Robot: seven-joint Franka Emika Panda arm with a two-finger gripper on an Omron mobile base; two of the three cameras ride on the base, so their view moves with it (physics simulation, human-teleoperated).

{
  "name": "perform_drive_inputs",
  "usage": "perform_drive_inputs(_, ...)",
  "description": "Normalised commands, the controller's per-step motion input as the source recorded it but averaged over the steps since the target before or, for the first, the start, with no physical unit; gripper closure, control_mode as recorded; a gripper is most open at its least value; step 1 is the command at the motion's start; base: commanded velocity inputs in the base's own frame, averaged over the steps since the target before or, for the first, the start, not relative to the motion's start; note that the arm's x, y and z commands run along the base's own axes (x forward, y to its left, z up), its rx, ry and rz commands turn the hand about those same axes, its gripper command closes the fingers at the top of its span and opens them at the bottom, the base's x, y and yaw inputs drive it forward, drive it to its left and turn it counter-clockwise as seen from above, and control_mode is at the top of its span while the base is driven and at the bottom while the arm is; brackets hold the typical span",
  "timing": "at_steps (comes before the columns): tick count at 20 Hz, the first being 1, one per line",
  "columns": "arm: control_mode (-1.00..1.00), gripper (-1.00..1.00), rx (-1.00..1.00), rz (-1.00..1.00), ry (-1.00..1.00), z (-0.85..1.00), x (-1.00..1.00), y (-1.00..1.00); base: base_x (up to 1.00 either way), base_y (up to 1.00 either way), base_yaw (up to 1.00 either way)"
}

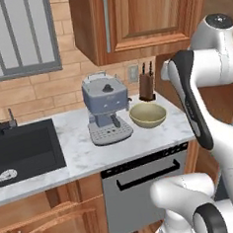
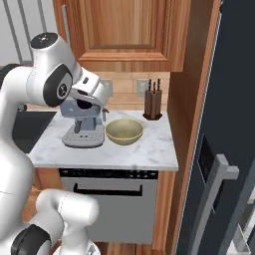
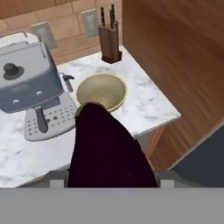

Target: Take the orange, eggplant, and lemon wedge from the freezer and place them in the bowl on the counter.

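In the hand view the eggplant (image 3: pixel 107 148), a dark purple oblong lump, stands between the fingers of my gripper (image 3: pixel 111 180), which is shut on it. Beyond its tip lies the olive-tan bowl (image 3: pixel 101 91), with nothing in it. From the right base view my gripper (image 2: pixel 85 105) hangs above the counter (image 2: pixel 144 149), left of the bowl (image 2: pixel 124 132) and in front of the coffee machine. The bowl (image 1: pixel 148 115) sits near the right end of the counter (image 1: pixel 81 151). The freezer door (image 2: pixel 234 99) stands at the far right. The orange and the lemon wedge are out of view.
A grey coffee machine (image 1: pixel 106 114) stands left of the bowl, and a knife block (image 1: pixel 146 86) behind it. A black sink (image 1: pixel 22 150) is at the left. A wooden side panel (image 2: pixel 187 124) bounds the counter's right end, under a wall cabinet (image 2: pixel 124 30). The dishwasher (image 1: pixel 144 190) sits below.
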Motion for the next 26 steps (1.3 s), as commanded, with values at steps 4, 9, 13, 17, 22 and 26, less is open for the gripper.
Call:
perform_drive_inputs(4, 1.0, 1.0, 0.0, 0.0, 0.0, 0.0, 0.0, 0.0, 0.69, 0.1, -0.09)
perform_drive_inputs(9, -1.0, 1.0, 0.0, 0.0, 0.07, -0.2, 0.01, 0.0, 0.32, 0.08, -0.02)
perform_drive_inputs(13, -1.0, 1.0, 0.0, 0.0, 0.34, -1.0, 0.27, -0.07, 0.0, 0.0, 0.0)
perform_drive_inputs(17, -1.0, 1.0, 0.0, 0.0, 0.37, -1.0, 0.63, 0.0, 0.0, 0.0, 0.0)
perform_drive_inputs(22, -1.0, 1.0, 0.0, 0.0, 0.22, -0.77, 0.93, 0.0, 0.0, 0.0, 0.0)
perform_drive_inputs(26, -1.0, 1.0, 0.0, 0.0, 0.09, -0.53, 0.9, -0.11, 0.0, 0.0, 0.0)
